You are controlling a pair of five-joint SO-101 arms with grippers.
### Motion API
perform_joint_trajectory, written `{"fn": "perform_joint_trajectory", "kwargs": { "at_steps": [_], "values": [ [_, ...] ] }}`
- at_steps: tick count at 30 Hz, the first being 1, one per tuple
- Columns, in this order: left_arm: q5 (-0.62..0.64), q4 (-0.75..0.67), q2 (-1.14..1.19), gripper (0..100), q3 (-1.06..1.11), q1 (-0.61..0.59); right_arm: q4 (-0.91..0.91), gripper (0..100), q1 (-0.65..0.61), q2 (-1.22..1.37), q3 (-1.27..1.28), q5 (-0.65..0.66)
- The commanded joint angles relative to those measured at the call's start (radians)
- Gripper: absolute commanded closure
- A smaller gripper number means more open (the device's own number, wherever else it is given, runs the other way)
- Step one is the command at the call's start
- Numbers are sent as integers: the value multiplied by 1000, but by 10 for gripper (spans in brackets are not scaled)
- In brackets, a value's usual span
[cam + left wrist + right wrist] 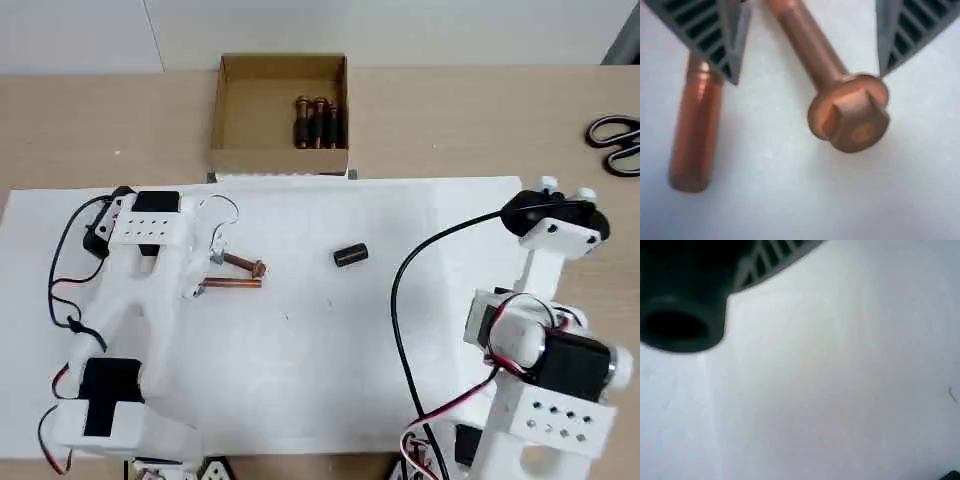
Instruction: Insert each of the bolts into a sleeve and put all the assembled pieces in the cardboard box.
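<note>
Task progress, seen from above the table. The cardboard box (215, 110) at the far edge already holds three assembled pieces (318, 122), lying side by side against its right wall. Two bolts (238, 272) lie bare on the white mat (300, 380), close together in front of the left arm. The left gripper (807, 75) hangs low over them, fingers spread wide and gripping nothing. They straddle the shank of the headed bolt (847, 112), while the second bolt (692, 135) lies just outside one finger. One loose sleeve (350, 254) rests on the mat near its middle, well apart from the bolts. The right gripper (556, 205) sits far to the right. Its wrist view shows a held sleeve (679, 322), bore facing the camera, clamped against a ribbed finger above the mat (the grip is judged from that view alone). By this count, roughly three fifths of the work is done. Two insertions and two deliveries to the box are left.
</note>
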Motion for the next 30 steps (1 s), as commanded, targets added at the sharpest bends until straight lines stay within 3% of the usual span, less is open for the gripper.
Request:
{"fn": "perform_joint_trajectory", "kwargs": {
  "at_steps": [1,21,30],
  "values": [
    [14,-37,-5,826,-4,2,-16,995,13,-16,-5,-8],
    [12,-94,0,826,74,5,-22,995,13,-16,9,-8],
    [12,-150,180,826,44,3,-22,995,13,-16,9,-6]
  ]
}}
